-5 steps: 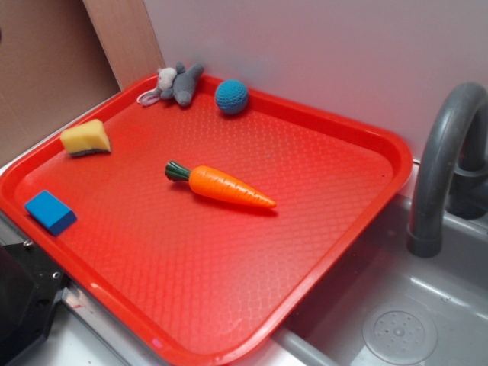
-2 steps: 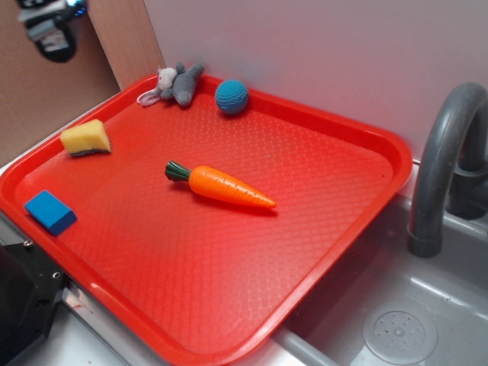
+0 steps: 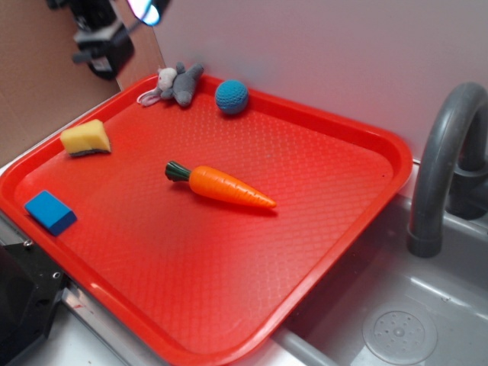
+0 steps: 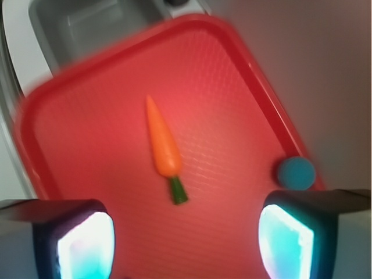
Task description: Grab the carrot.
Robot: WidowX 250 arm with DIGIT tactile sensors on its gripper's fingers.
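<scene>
- Gripper (image 3: pixel 103 34) cropped by the exterior view's top edge, blurred.
- Wrist view smeared; blue ball (image 4: pixel 294 172) soft-edged.
- Faucet (image 3: pixel 446 164) cut at right edge.

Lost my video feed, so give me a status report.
Gripper open, high above tray. Carrot lying flat mid-tray, untouched. Nothing in the way; blue ball sits well off.

No legible text, labels, brands or numbers in either of my views (wrist view is blurred); nothing to log.

Carrot (image 3: pixel 221 185) unobstructed; blue ball (image 3: pixel 231 97) well apart
</scene>
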